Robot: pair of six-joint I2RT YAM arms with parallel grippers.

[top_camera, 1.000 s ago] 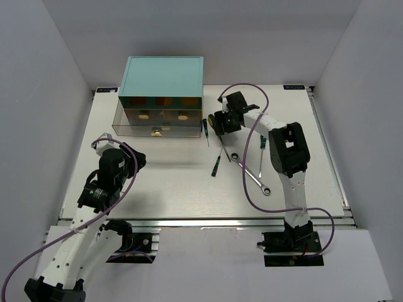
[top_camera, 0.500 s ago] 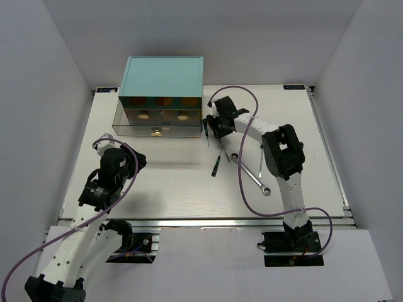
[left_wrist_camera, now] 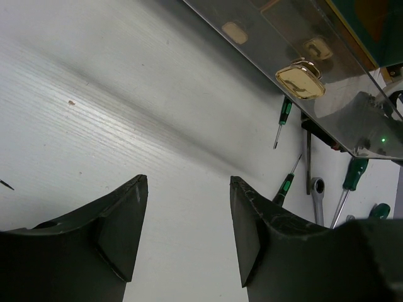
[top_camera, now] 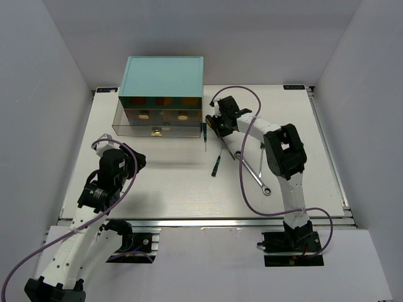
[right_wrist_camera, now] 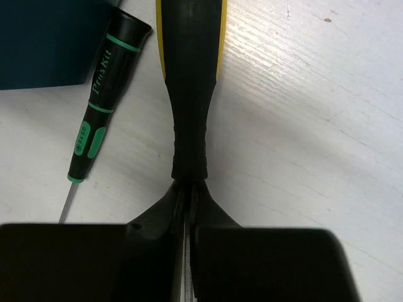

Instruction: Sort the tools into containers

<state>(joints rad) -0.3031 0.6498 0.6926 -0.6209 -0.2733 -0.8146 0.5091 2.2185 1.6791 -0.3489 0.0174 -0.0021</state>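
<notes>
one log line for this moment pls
left pincer: open, empty | right pincer: shut on yellow-black screwdriver | green-black screwdriver: on table beside it

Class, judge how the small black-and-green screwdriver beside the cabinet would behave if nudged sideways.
The screwdriver has a round handle, so it would probably roll rather than slide. Its thin shaft suggests it is light, likely shifting at a slight touch. The smooth table probably gives little friction.
</notes>
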